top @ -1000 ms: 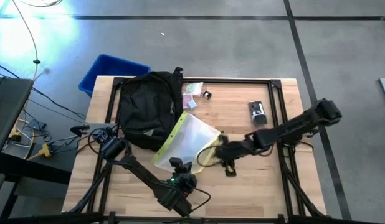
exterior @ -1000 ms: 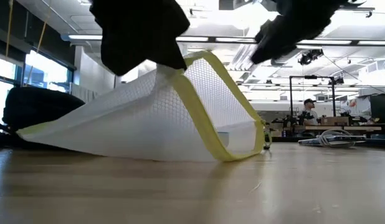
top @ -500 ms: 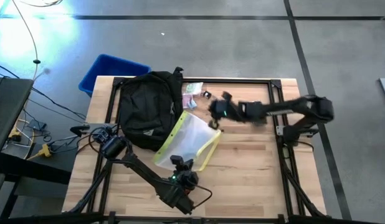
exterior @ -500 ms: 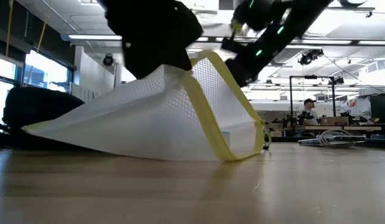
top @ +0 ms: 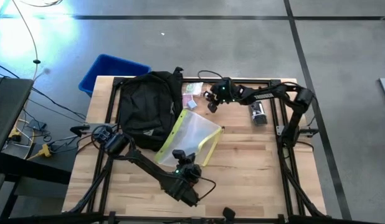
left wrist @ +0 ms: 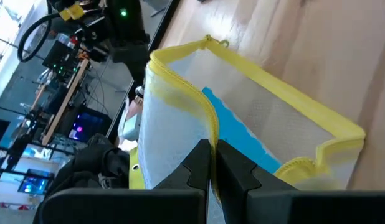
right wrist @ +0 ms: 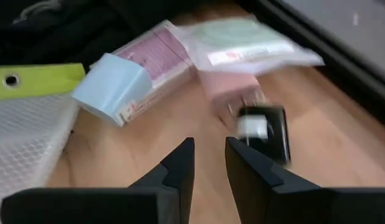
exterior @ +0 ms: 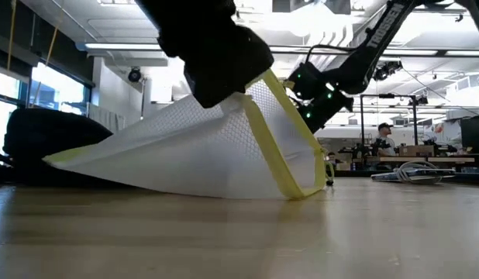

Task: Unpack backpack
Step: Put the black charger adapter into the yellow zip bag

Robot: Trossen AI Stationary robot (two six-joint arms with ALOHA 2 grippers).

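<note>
Backpack: far-left part of table, lying flat, zip pouch w/ yellow edge overlapping its near-right side. Left gripper: fingers pinched tight on pouch's yellow rim, lifting that edge. Right gripper: narrow gap, holding nothing, above small black item nr far edge.

We've got a wooden table holding the backpack, mesh pouch, small packets and a little gadget.

One backpack, one blue bin, one yellow-edged mesh pouch, two robot arms.
</note>
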